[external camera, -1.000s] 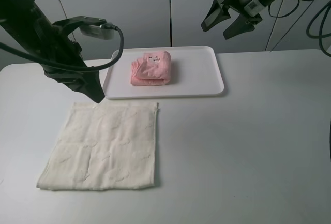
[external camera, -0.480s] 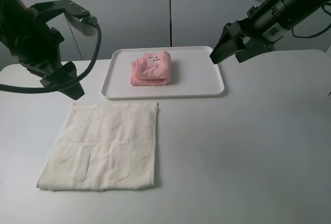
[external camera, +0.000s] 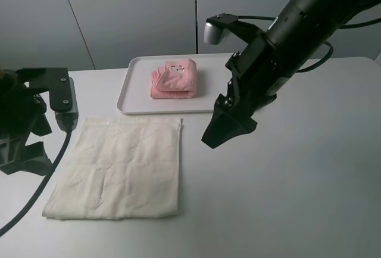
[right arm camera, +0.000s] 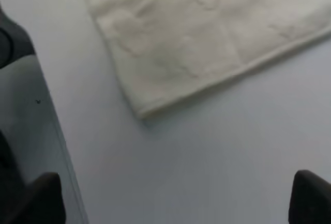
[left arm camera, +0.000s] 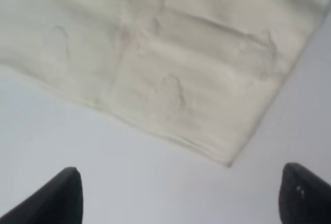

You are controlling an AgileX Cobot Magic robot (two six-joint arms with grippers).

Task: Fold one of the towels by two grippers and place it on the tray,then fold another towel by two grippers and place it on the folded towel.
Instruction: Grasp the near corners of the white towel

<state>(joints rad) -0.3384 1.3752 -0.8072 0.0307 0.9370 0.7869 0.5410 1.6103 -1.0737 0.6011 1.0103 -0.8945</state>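
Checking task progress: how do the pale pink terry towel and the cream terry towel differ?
The pale pink terry towel is folded small; the cream terry towel lies spread flat. Pink sits on the white plastic tray; cream on the table. Both are wrinkly terry.

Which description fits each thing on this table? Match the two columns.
Things:
1. pink towel
2. cream towel
3. tray
4. right tool

Descriptions:
a. lying flat on the table
b. open, holding nothing
c. folded, on the tray
d. white, under the pink towel

Pairs: 1-c, 2-a, 3-d, 4-b
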